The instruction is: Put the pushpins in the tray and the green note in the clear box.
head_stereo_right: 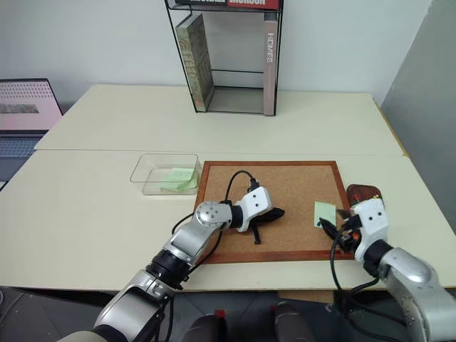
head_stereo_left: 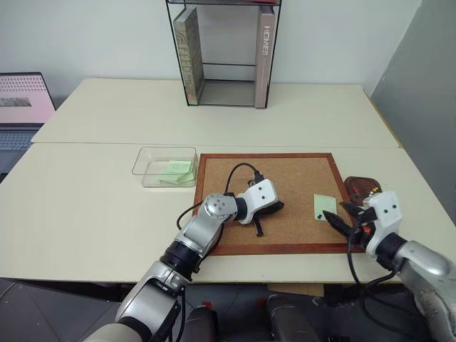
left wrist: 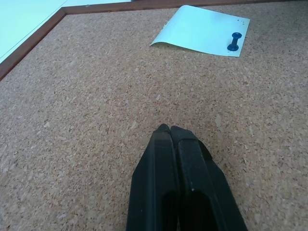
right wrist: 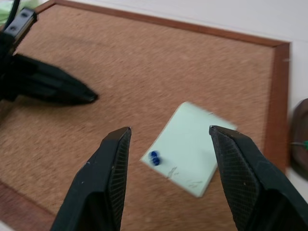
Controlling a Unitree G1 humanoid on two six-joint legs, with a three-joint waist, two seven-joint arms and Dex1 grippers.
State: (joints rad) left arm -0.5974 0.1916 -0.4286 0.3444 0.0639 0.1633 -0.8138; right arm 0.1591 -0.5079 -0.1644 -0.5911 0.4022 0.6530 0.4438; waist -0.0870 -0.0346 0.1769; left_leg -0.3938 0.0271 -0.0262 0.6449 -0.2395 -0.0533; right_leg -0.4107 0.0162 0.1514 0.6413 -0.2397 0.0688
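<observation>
A green note [head_stereo_left: 324,206] lies on the right part of the corkboard [head_stereo_left: 235,171], held by a blue pushpin [right wrist: 154,158] near one corner. My right gripper [right wrist: 168,130] hovers open just short of the note, one finger on each side of it and the pin. My left gripper [left wrist: 169,129] rests shut and empty on the cork at mid-board, pointing toward the note [left wrist: 202,31]. The dark brown tray [head_stereo_left: 358,184] sits just off the board's right edge with coloured specks inside. The clear box [head_stereo_left: 146,171] stands left of the board with pale green paper in it.
A black-framed glass bookcase [head_stereo_left: 224,53] with books stands at the back of the table. A laptop [head_stereo_left: 21,107] sits at the far left. The table's right edge runs close behind the tray.
</observation>
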